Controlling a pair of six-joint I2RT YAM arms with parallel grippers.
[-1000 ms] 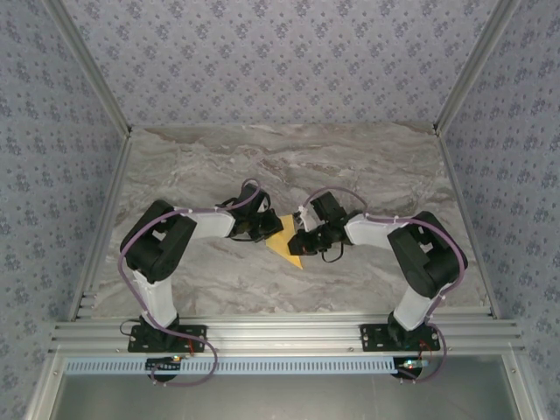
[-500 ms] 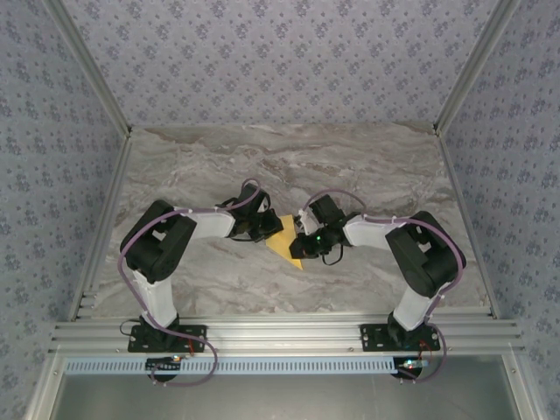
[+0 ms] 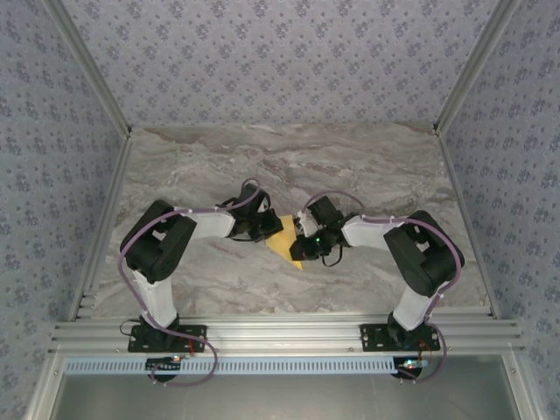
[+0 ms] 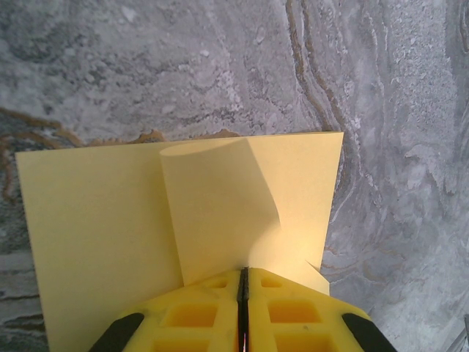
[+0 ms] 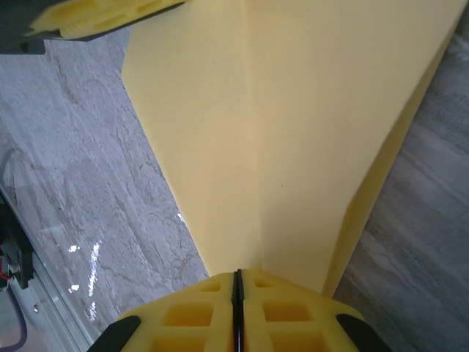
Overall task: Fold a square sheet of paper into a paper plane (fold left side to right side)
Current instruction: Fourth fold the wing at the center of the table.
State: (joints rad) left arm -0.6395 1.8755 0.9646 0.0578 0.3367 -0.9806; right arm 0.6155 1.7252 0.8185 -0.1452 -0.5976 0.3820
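The square sheet of paper (image 3: 286,244), mustard yellow, lies mid-table between my two grippers. In the left wrist view the sheet (image 4: 95,220) rests flat on the marble, while one part curls up in a rounded flap (image 4: 220,213) into my left gripper (image 4: 244,271), which is shut on its edge. In the right wrist view the paper (image 5: 293,110) rises in a soft ridge to my right gripper (image 5: 237,273), slightly open at the opposite edge. From above, the left gripper (image 3: 269,231) and right gripper (image 3: 301,241) almost meet over the sheet.
The grey marble tabletop (image 3: 289,162) stretches open behind and to both sides of the arms. An aluminium frame rail (image 3: 280,332) runs along the near edge. The left gripper's yellow fingers (image 5: 102,18) show at the top left of the right wrist view.
The right gripper has barely moved. The left arm has stayed still.
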